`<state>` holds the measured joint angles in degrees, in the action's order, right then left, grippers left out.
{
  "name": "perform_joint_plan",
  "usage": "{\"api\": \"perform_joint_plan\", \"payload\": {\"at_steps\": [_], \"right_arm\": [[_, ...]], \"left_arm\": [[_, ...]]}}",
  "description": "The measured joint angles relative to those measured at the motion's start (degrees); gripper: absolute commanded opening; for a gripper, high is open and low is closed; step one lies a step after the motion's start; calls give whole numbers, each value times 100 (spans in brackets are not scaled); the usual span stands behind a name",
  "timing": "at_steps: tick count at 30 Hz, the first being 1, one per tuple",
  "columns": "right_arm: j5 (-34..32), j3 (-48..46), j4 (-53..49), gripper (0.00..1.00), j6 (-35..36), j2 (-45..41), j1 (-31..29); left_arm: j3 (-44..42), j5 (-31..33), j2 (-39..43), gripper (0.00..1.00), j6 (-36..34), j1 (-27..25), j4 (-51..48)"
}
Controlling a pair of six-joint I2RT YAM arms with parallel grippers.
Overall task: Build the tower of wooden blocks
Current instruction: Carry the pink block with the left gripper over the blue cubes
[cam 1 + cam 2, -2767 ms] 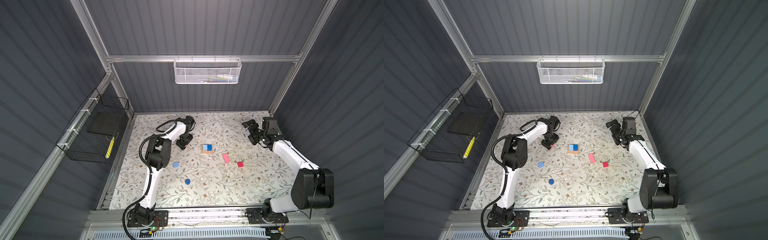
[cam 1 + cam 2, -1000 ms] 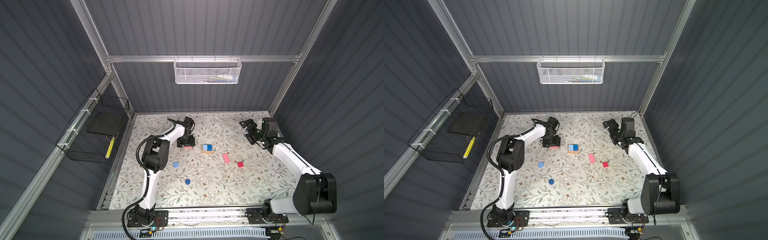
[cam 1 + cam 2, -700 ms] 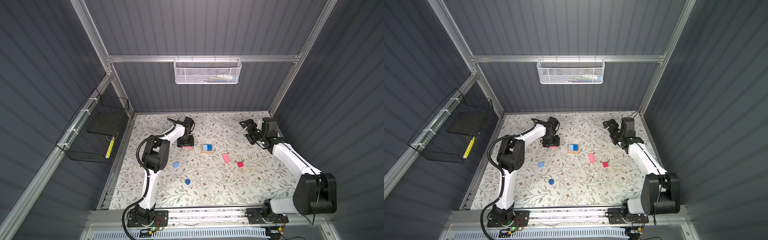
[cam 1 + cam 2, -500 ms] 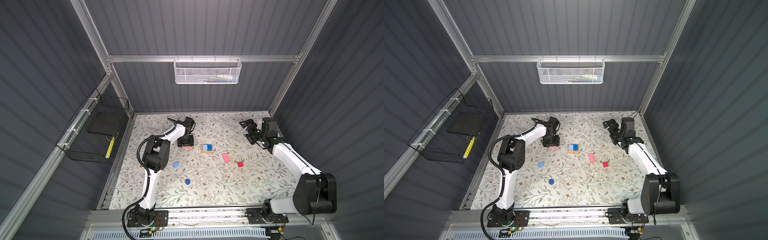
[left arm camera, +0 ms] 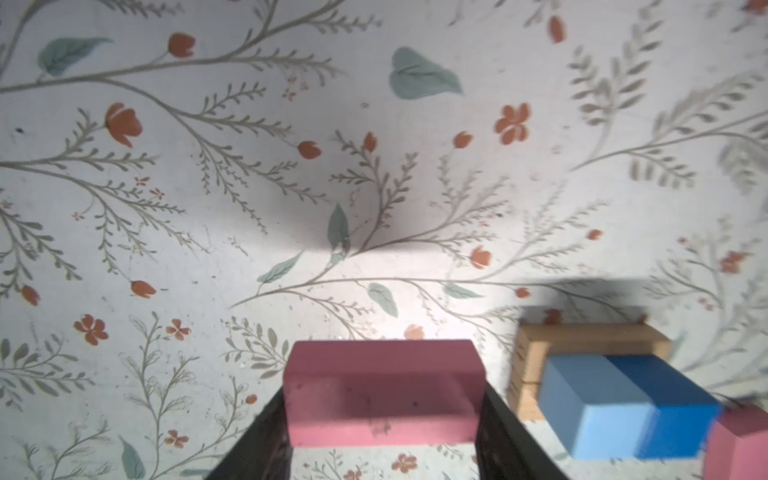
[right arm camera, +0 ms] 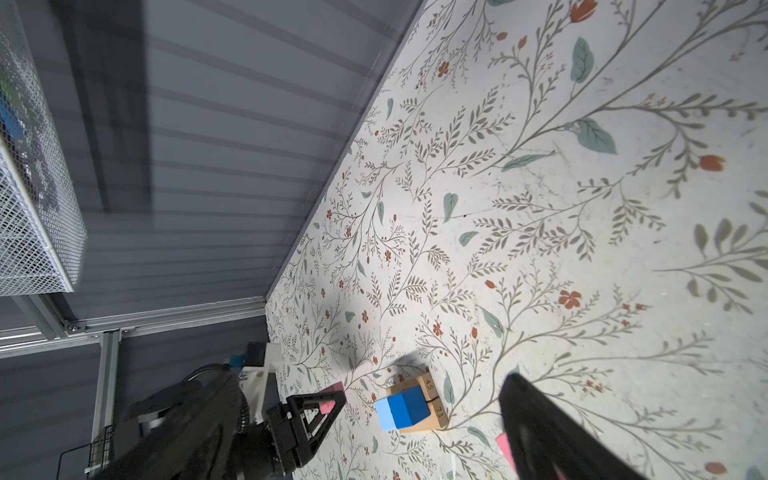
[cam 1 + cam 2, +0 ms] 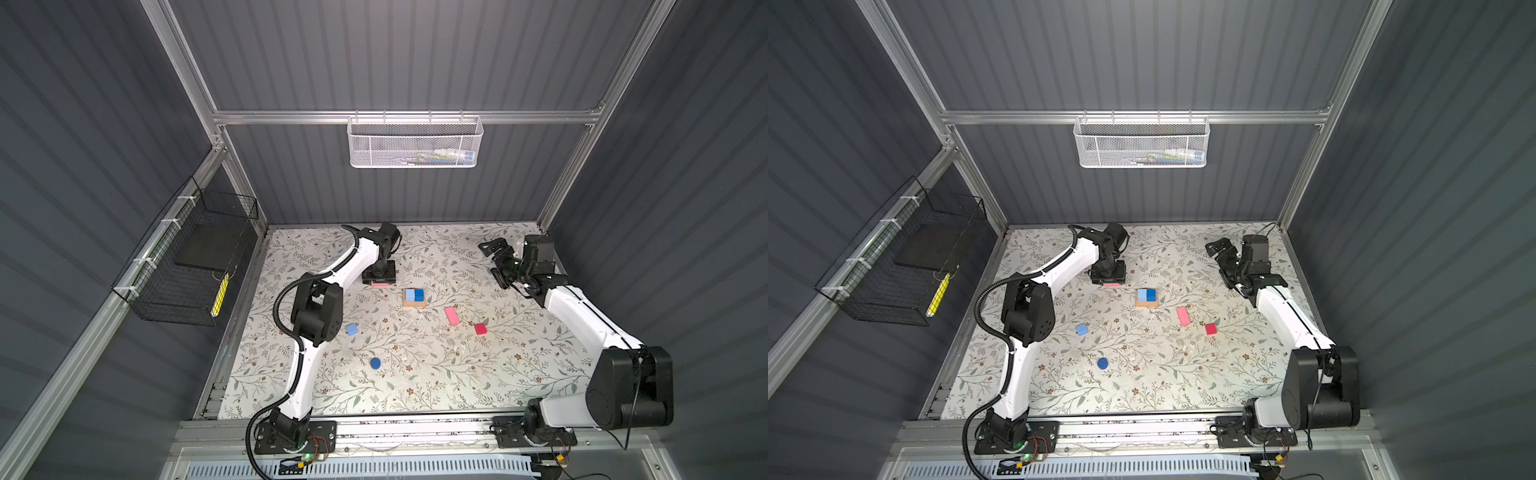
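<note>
left tool grips pink oblong, right tool gaping (empty), mesh basket holds small items

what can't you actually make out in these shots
Pink oblong: in both top views the left gripper covers all but an edge.
White mesh basket contents: too small behind the mesh, both top views.
Second pink oblong: cut off by the left wrist view's edge, blurred.

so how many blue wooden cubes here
3: light blue cube and dark blue cube together on the tan wooden base; lone blue cube on the floral mat, front-left of them.
</note>
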<state>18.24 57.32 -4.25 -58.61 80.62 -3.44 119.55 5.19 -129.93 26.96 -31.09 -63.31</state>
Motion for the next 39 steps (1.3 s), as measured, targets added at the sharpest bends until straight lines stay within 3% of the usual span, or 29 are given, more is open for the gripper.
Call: {"api": "perform_joint_plan", "payload": {"at_steps": [8,39], "right_arm": [[0,-24,59,99,13,0,-11],[0,-103,103,99,118,11,-11]], "left_arm": [[909,-52,0,50,330,-555,-505],[984,-245,-603,49,1069,-1091,-177]]}}
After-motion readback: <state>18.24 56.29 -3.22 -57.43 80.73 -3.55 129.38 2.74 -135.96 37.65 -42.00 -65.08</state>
